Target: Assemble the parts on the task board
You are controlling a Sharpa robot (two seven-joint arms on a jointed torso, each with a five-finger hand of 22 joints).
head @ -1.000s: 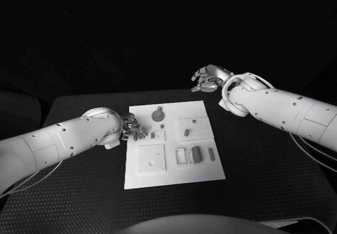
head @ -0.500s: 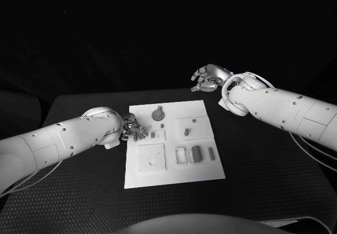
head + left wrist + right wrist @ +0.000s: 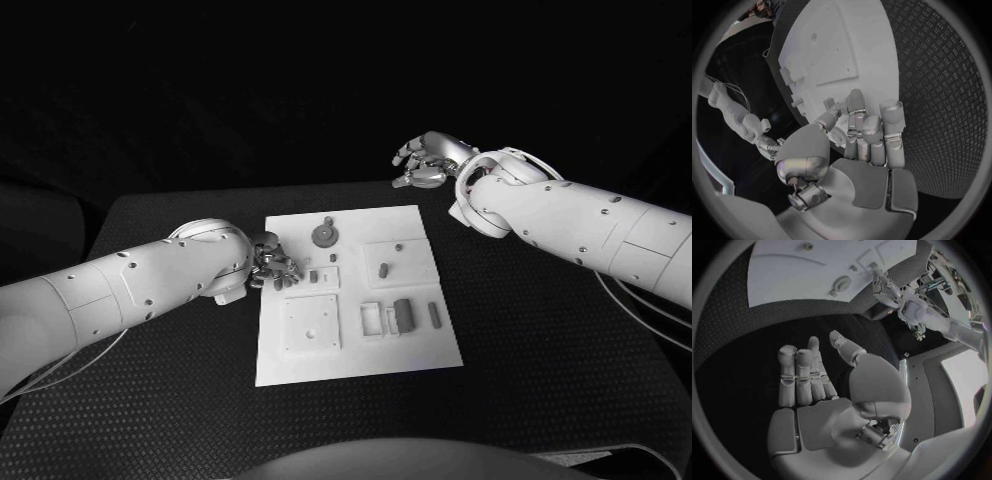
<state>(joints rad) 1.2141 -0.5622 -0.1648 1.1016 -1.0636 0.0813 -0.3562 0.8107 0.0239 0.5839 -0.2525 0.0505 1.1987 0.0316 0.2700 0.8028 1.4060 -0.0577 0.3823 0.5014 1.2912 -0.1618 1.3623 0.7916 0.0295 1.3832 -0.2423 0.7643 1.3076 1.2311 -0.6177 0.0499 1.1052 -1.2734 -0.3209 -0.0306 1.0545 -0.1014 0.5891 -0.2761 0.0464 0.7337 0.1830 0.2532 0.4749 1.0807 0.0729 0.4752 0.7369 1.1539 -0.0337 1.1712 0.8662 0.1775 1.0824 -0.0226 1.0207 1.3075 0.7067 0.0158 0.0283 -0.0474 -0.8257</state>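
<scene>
Left robot hand (image 3: 274, 268) over task board (image 3: 361, 355) at nine o'clock edge — fingers curled, contents indeterminate. Right robot hand (image 3: 426, 162) raised at one o'clock, spread, empty. Advised: seat parts (image 3: 405, 317) squarely — press gently.

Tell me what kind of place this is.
Likely a robot test bench in a lab: a black textured table, a white task board with small parts in recesses, and two robot hands, left and right.

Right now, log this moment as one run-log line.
left hand: at task board left edge, grasp unclear | right hand: raised beyond board, holds nothing | parts: on board
</scene>
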